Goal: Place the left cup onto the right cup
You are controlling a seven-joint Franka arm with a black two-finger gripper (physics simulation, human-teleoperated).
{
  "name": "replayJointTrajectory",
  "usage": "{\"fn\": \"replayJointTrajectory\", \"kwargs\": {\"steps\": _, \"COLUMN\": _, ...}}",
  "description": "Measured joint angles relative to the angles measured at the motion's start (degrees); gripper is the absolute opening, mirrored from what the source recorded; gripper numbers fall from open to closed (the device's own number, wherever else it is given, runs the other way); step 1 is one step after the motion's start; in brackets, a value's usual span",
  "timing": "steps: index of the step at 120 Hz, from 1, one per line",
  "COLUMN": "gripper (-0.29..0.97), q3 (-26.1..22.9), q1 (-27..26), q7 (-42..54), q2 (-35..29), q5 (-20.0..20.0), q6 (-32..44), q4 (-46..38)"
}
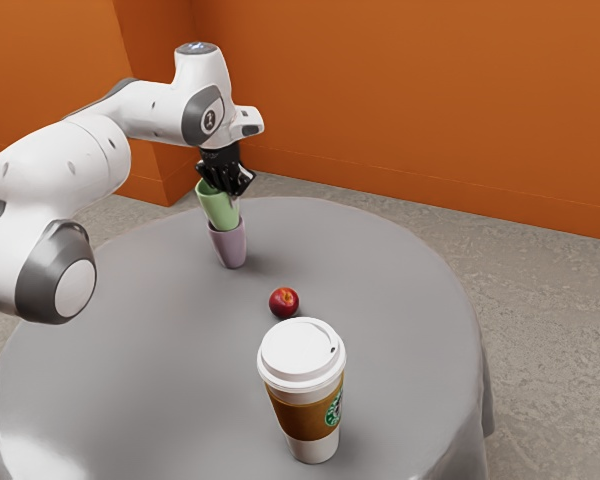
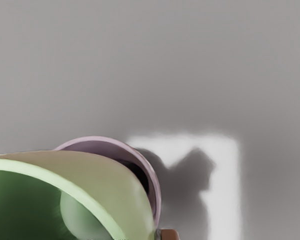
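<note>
Exterior view: hand (image 1: 225, 184) closed on rim of green cup (image 1: 217, 208). Cup tilted, base seated in purple cup (image 1: 230, 246) just below hand. Wrist view: green wall crowds one side of purple rim. Suggest levelling and centring before release.

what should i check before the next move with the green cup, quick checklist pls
1. Hand shut on the green cup at its rim: ok.
2. Green cup's base inside the mouth of the purple cup: ok.
3. Green cup lined up straight with the purple cup: not ok, it leans toward the exterior view's left.
4. Green cup seated fully down: cannot tell, its base is hidden inside.
5. Purple cup standing upright on the table: ok.
6. Apple and coffee cup apart from the stack: ok.
</note>
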Motion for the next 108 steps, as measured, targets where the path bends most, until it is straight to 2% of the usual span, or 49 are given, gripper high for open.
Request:
{"fn": "replayJointTrajectory", "kwargs": {"steps": 15, "gripper": 0.29, "q3": 0.0, "q1": 0.0, "q7": 0.0, "q2": 0.0, "q5": -0.5, "q6": -0.1, "q4": 0.0}}
{"fn": "replayJointTrajectory", "kwargs": {"steps": 29, "gripper": 0.46, "q3": 0.0, "q1": 0.0, "q7": 0.0, "q2": 0.0, "q5": -0.7, "q6": -0.2, "q4": 0.0}}
{"fn": "replayJointTrajectory", "kwargs": {"steps": 45, "gripper": 0.56, "q3": 0.2, "q1": 0.0, "q7": 0.1, "q2": 0.0, "q5": -0.6, "q6": -0.9, "q4": 1.8}}
{"fn": "replayJointTrajectory", "kwargs": {"steps": 57, "gripper": 0.61, "q3": 0.5, "q1": 0.0, "q7": 0.4, "q2": -0.4, "q5": -0.3, "q6": -4.0, "q4": 6.9}}
{"fn": "replayJointTrajectory", "kwargs": {"steps": 69, "gripper": 0.63, "q3": 0.4, "q1": -0.2, "q7": 0.5, "q2": -2.3, "q5": -0.4, "q6": -7.4, "q4": 7.9}}
{"fn": "replayJointTrajectory", "kwargs": {"steps": 77, "gripper": 0.65, "q3": -0.2, "q1": -0.6, "q7": 0.3, "q2": -7.2, "q5": -0.7, "q6": -9.2, "q4": 2.4}}
{"fn": "replayJointTrajectory", "kwargs": {"steps": 95, "gripper": 0.66, "q3": -6.3, "q1": -1.1, "q7": -0.4, "q2": -27.3, "q5": 0.0, "q6": -9.6, "q4": -20.9}}
{"fn": "replayJointTrajectory", "kwargs": {"steps": 108, "gripper": 0.67, "q3": -9.4, "q1": -2.7, "q7": -0.8, "q2": -37.4, "q5": 3.5, "q6": -9.6, "q4": -30.8}}
